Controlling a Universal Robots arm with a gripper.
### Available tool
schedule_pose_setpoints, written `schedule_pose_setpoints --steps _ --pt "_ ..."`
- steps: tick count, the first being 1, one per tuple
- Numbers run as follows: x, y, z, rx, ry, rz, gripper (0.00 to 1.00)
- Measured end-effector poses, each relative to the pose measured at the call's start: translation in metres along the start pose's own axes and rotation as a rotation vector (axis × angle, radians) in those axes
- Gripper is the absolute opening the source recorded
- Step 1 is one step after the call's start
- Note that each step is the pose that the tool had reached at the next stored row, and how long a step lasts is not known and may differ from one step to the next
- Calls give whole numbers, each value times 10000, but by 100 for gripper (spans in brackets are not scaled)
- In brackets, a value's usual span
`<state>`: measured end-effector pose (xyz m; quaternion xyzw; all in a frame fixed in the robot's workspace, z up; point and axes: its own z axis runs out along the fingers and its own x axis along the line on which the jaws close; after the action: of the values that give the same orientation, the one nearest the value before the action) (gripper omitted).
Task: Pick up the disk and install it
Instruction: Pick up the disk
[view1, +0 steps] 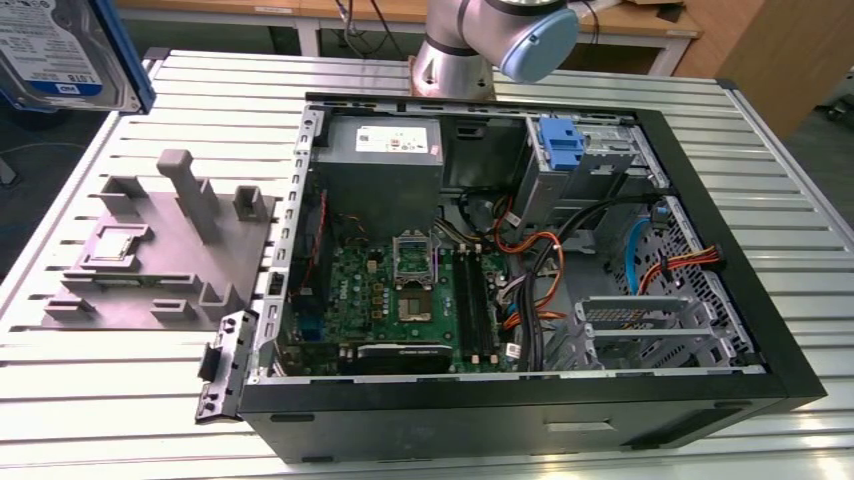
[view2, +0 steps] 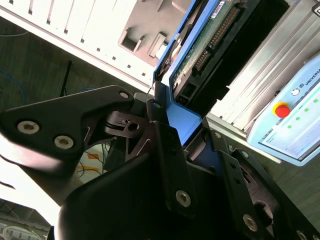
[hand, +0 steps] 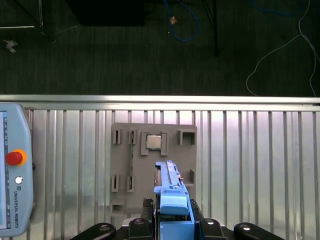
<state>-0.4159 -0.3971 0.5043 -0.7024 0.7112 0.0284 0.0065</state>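
The end effector (view2: 187, 125) is closed on the disk (view2: 210, 35). In the second wrist view its black fingers (view2: 167, 145) clamp the blue carrier frame at one end, and the drive's circuit-board side faces the camera. In the exterior view the disk (view1: 60, 50) hangs at the 10 o'clock corner of the scene, well clear of the bench (view1: 134, 400) and apart from the grey stand (view1: 160, 250), which sits at 9 o'clock from the open computer case (view1: 534, 410). In the first wrist view the carrier is edge-on over that stand, with a teach pendant (hand: 15, 170) lying beside it on the bench. Judged from this, the pick-up is complete and the transfer to the case is in hand. Inside the case, at 1 o'clock, a drive cage (view1: 614, 140) holds a bare blue bracket (view1: 563, 150), with orange cables (view1: 550, 270) routed just below. Installation would call for squaring the carrier to the bay opening and keeping clear of those cables.
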Motion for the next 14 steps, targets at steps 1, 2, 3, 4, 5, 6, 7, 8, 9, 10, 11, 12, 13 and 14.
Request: schedule_pose_setpoints --steps 1,2,3,4,5,6,7,8,9,10,11,12,13,14 --pt "0 -1 0 1 0 0 37" --pt "0 -2 0 1 0 0 37" --pt "0 -3 0 0 0 0 37" --pt "0 -5 0 0 0 0 37" --pt "0 -7 0 0 0 0 37" --pt "0 -9 -1 0 0 0 37" --pt "0 -11 -1 0 0 0 37" --pt "0 -13 -1 0 0 0 37" --pt "0 -15 -1 0 0 0 37" --pt "0 -17 0 0 0 0 37" --pt "0 -37 -1 0 0 0 37" --pt "0 -48 -2 0 0 0 37" --pt "1 -48 -2 -1 1 0 37" --pt "2 -48 -2 -1 1 0 37"
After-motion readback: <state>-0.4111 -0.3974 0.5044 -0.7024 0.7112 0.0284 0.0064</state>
